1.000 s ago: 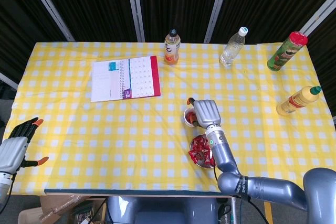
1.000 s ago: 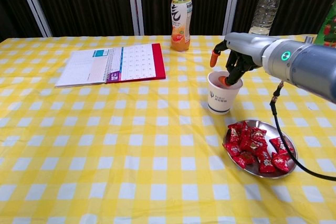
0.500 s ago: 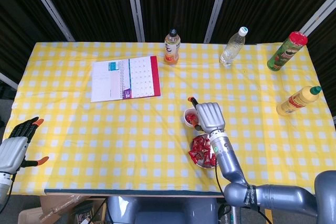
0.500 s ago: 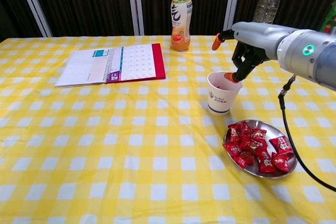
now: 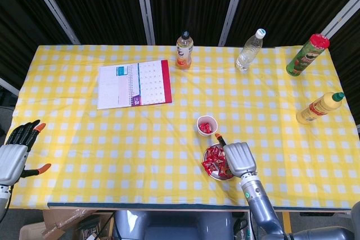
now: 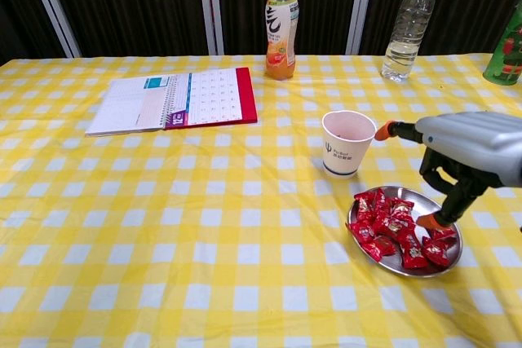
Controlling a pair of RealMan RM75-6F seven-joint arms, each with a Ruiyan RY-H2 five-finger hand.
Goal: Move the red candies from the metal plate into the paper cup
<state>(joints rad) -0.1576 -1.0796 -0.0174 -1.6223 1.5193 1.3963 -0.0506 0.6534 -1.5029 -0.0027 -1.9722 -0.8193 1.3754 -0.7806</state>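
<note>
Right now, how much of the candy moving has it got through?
Barely started. The paper cup shows some red candy inside, so at least one piece is across. The right hand hovers over the metal plate, fingertips still clear of the red candies, apparently holding nothing yet. Most of the pile remains. The left hand waits open off the table's edge.
</note>
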